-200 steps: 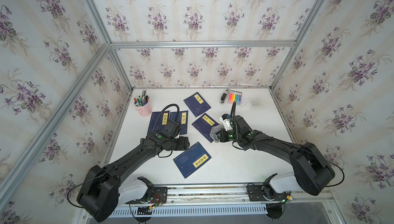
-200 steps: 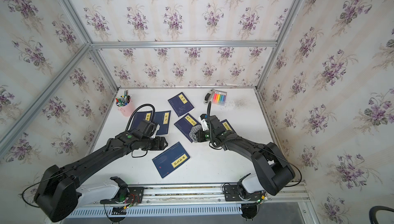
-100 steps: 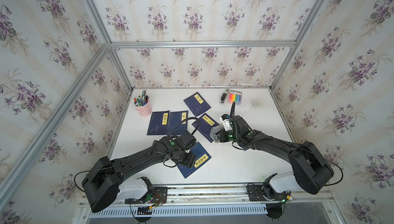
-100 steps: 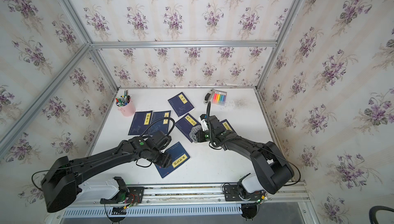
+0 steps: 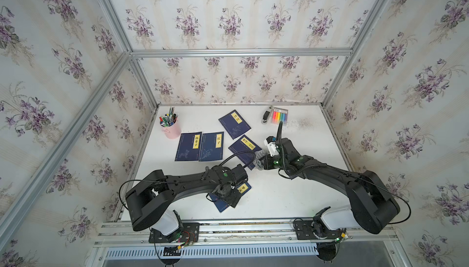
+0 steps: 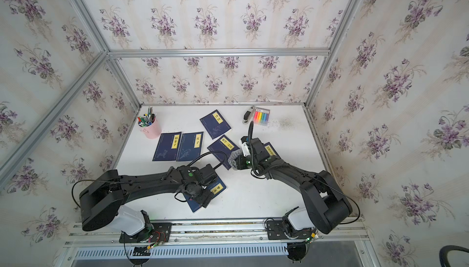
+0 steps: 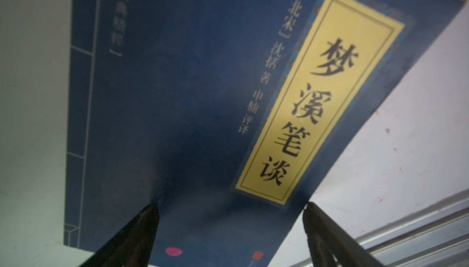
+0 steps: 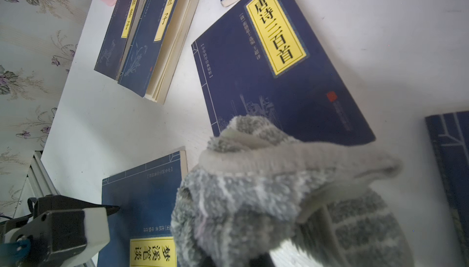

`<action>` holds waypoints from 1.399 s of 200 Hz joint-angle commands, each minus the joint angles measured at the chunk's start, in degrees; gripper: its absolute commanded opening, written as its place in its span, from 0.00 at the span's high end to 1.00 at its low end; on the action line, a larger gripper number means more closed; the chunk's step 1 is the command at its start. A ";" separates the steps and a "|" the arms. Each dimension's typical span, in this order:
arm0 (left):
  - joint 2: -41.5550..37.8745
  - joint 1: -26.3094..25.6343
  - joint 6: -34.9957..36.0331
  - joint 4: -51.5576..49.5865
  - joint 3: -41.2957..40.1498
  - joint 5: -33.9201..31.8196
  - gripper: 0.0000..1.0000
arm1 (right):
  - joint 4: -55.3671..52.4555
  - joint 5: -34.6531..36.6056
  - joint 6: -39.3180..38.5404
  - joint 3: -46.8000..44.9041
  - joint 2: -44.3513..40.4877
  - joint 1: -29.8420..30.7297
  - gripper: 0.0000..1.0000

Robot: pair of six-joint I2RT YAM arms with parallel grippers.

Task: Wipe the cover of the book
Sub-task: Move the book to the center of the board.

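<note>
The nearest dark blue book (image 5: 243, 189) (image 6: 219, 188), with a yellow title label, lies near the table's front edge. My left gripper (image 5: 229, 197) (image 6: 203, 197) is low over it and open. In the left wrist view its fingertips (image 7: 152, 209) stand wide apart over the cover (image 7: 190, 88), close to a small pink spot (image 7: 173, 251). My right gripper (image 5: 264, 162) (image 6: 239, 162) is shut on a grey fluffy cloth (image 5: 259, 157) (image 8: 266, 189). It hovers over the corner of the middle book (image 5: 245, 146) (image 8: 274, 75). The cloth hides its fingers.
Two blue books (image 5: 199, 146) lie side by side at the left, one (image 5: 234, 124) further back, another (image 6: 270, 149) under the right arm. A pink pen cup (image 5: 170, 128), stapler (image 5: 266, 117) and highlighter pack (image 5: 279, 115) stand at the back. The metal rail (image 5: 228, 223) runs along the front.
My left arm has swung from the two books at the left to the front book, and its jaws have widened. The right arm with the cloth has barely moved.
</note>
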 commanded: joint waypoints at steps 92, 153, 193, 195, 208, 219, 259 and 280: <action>11.08 2.29 -2.22 5.65 4.81 -6.03 0.09 | -1.00 0.79 -0.11 -2.54 -4.64 -4.14 1.00; 15.54 10.57 -2.94 11.77 8.69 -1.14 0.09 | -1.00 0.56 -0.10 -2.98 -5.45 -4.30 1.00; 16.34 15.51 -3.51 15.56 12.04 2.85 0.09 | -0.47 0.31 -0.21 -3.05 -4.93 -4.33 1.00; 16.30 15.57 -3.44 15.63 12.29 2.96 0.09 | -0.47 0.23 -0.18 -3.07 -4.92 -4.41 1.00; 15.52 15.60 -2.02 15.79 14.19 3.94 0.09 | -0.38 -0.13 -0.48 -2.98 -4.80 -4.38 1.00; 14.32 15.62 -0.74 15.36 15.47 4.09 0.09 | -0.30 -0.51 -0.69 -3.02 -4.79 -4.33 1.00; 6.27 18.35 1.96 12.39 13.27 2.49 0.08 | -0.07 -1.55 -0.96 -3.26 -5.53 -4.33 1.00; 0.86 22.07 2.09 12.44 8.30 2.86 0.07 | 0.60 -2.57 -0.87 -3.41 -5.59 -4.28 1.00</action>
